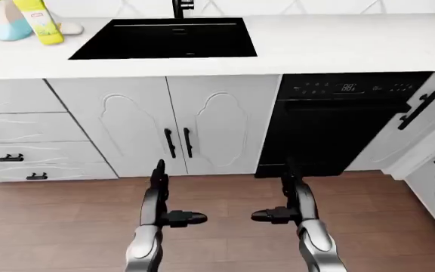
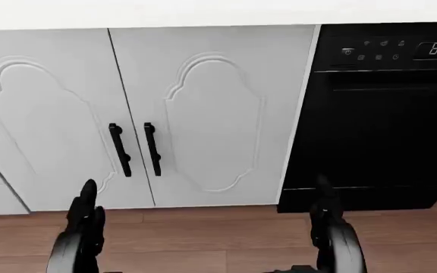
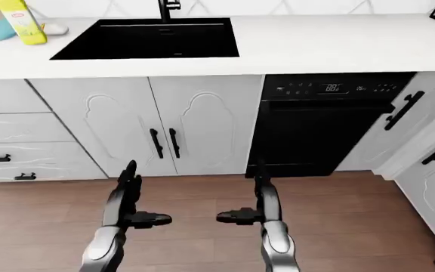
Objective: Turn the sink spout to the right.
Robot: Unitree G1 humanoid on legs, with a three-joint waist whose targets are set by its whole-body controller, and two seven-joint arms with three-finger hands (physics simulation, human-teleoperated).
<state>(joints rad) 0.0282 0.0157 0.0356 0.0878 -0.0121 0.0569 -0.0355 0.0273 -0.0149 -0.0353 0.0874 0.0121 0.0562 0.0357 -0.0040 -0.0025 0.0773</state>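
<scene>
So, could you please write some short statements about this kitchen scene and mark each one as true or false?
1. The black rectangular sink is set in the white countertop. True.
2. The left hand grips the black faucet base. False: both hands hang open, low over the brown wooden floor.
3. A yellow bottle stands left of the sink. True.
4. The black dishwasher sits left of the white double cabinet doors. False: it is right of them.
5. The right hand holds nothing. True.
</scene>
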